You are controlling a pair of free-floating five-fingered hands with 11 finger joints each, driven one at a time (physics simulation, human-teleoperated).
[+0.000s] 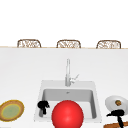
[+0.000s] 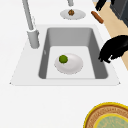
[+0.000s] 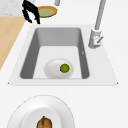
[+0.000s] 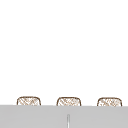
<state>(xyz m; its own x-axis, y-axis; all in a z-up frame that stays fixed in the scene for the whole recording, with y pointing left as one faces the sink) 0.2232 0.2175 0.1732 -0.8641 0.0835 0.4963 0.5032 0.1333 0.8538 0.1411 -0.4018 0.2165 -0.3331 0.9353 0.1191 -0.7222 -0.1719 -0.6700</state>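
My left hand (image 1: 43, 106) hovers over the sink's (image 1: 40, 100) front left corner, fingers hanging loosely and holding nothing. In the left side view the left hand (image 2: 113, 48) is above the sink's front rim (image 2: 100, 50); in the right side view the left hand (image 3: 31, 12) is near the yellow plate (image 3: 46, 11). My right hand (image 1: 117, 114) floats open beside a white plate (image 1: 111, 102) that carries a small brown food item (image 1: 118, 102). In the basin lies a white dish (image 2: 72, 65) with a green lime (image 2: 63, 59) on it.
A large red ball (image 1: 67, 114) hides the sink's front middle. The tall faucet (image 1: 67, 72) stands behind the basin. A yellow-rimmed plate (image 1: 11, 110) lies on the left counter, and a brown stick-like thing (image 1: 115, 125) lies by the right hand. Woven chair backs (image 1: 28, 43) line the far edge.
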